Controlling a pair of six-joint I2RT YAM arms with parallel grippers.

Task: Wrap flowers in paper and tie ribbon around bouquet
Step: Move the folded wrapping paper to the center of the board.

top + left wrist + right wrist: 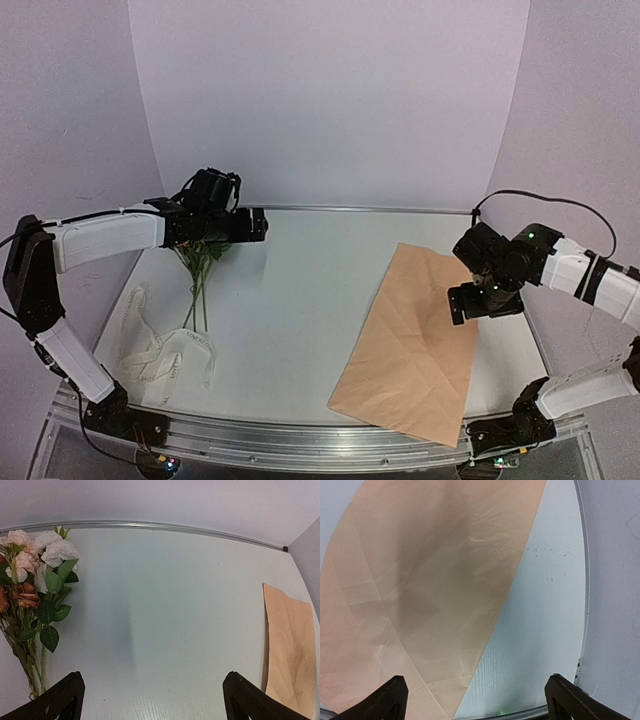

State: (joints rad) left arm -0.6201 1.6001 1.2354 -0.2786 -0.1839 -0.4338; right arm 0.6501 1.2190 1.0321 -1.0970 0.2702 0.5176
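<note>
- Your left jaws gape empty by the flowers point(199, 270), upper left.
- Your right jaws gape empty above the paper point(415, 340), right.
- The ribbon point(152, 352) lies loose, lower left.

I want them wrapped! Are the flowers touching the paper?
Apart. The top view shows the flowers far left, the paper right, with white table between them.

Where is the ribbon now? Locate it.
In the top view, the long cream-white ribbon lies bunched at the near left, just in front of the green flower stems.
</note>
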